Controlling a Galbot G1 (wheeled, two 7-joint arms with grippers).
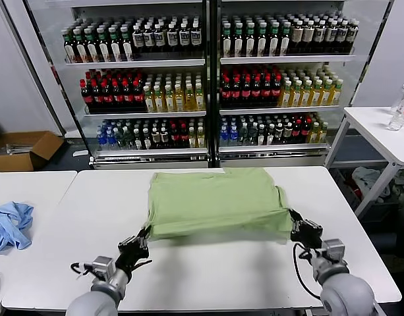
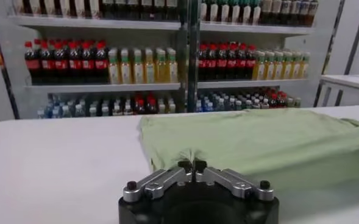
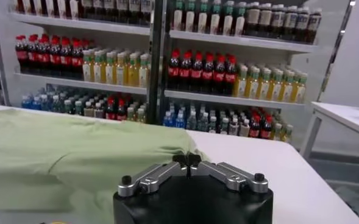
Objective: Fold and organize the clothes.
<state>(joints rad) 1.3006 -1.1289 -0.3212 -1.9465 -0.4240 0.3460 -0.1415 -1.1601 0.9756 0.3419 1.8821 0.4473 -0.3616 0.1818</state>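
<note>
The sage-green shirt (image 1: 218, 201) lies on the white table (image 1: 208, 270), its near edge lifted off the surface. My left gripper (image 1: 144, 236) is shut on the shirt's near left corner; in the left wrist view (image 2: 192, 164) the cloth (image 2: 258, 143) puckers between the closed tips. My right gripper (image 1: 292, 220) is shut on the near right corner; in the right wrist view (image 3: 186, 160) the cloth (image 3: 75, 152) bunches at the tips. The printed patch and buttons are hidden.
A light blue garment (image 1: 9, 225) lies on the adjoining table at the left. Drink coolers (image 1: 208, 79) stand behind the table. A second white table (image 1: 379, 131) with bottles is at the right. A cardboard box (image 1: 24, 150) sits on the floor at the left.
</note>
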